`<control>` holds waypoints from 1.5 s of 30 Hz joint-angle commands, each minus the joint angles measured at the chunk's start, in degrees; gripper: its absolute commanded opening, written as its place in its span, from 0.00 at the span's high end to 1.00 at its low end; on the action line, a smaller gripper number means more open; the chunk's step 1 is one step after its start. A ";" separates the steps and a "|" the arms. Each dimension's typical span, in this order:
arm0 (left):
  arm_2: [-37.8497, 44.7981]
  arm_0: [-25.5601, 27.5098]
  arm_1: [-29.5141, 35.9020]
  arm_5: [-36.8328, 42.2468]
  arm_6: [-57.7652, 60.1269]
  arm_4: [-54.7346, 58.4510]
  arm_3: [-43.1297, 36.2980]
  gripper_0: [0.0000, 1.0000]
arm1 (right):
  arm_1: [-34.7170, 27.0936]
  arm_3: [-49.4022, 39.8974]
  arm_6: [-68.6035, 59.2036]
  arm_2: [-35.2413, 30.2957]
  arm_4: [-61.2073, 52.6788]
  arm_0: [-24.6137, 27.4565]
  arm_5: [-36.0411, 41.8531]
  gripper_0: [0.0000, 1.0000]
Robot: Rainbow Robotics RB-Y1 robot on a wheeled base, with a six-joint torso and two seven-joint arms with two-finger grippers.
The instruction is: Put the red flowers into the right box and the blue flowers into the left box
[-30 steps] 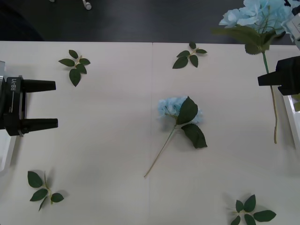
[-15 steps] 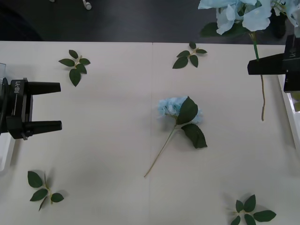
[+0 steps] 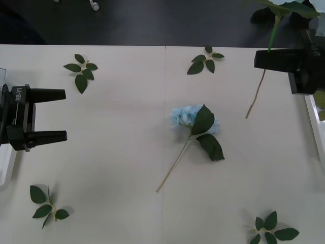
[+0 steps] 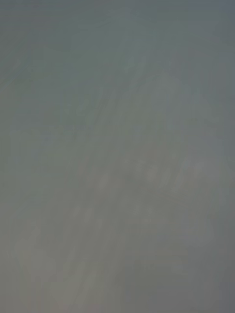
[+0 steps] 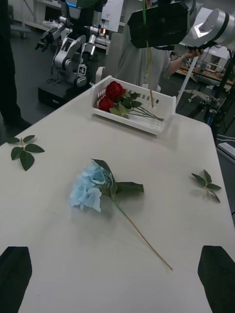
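At two o'clock on the table (image 3: 127, 127), the right gripper (image 3: 264, 59) is raised above the surface with its black fingers pointing toward nine o'clock, clamped on the thin green stem of a blue flower (image 3: 258, 91). The stem hangs down and slants toward seven o'clock, its tip clear of the tabletop; the flower's leaves reach past the twelve o'clock edge of the front view and its head cannot be seen. From the left wrist view the same gripper (image 5: 147, 24) hovers high above the right box (image 5: 164, 105), the stem (image 5: 147, 73) dangling straight down over it. In that white tray lie red flowers (image 5: 111, 95), two heads visible, stems pointing across the tray.

At nine o'clock the left gripper (image 3: 63, 115) is held level well above the table, fingers pointing toward three o'clock and spread well apart, gripping nothing. A corner of the left box (image 3: 4, 168) shows beneath the arm.

At the table's centre a second blue flower (image 3: 190, 118) lies flat, head toward twelve, stem running toward seven o'clock, two large leaves over it. Loose leaf sprigs sit at eleven (image 3: 81, 71), one (image 3: 205, 60), seven (image 3: 45, 206) and five o'clock (image 3: 271, 229).
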 commanded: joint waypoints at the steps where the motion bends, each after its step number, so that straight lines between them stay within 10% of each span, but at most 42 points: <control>1: 0.29 0.04 0.23 -1.07 1.48 0.94 -0.33 0.00 | 1.57 -3.35 5.26 5.04 -1.66 -0.93 -8.06 1.00; 25: -1.21 0.04 -1.52 -3.80 2.18 0.85 -0.15 0.00 | 15.72 -5.99 5.08 36.50 4.75 -19.04 -36.62 1.00; 45: -5.96 -0.05 -6.53 -7.40 1.83 -2.57 -0.15 0.00 | 19.76 -5.82 5.17 44.77 7.39 -22.73 -44.18 1.00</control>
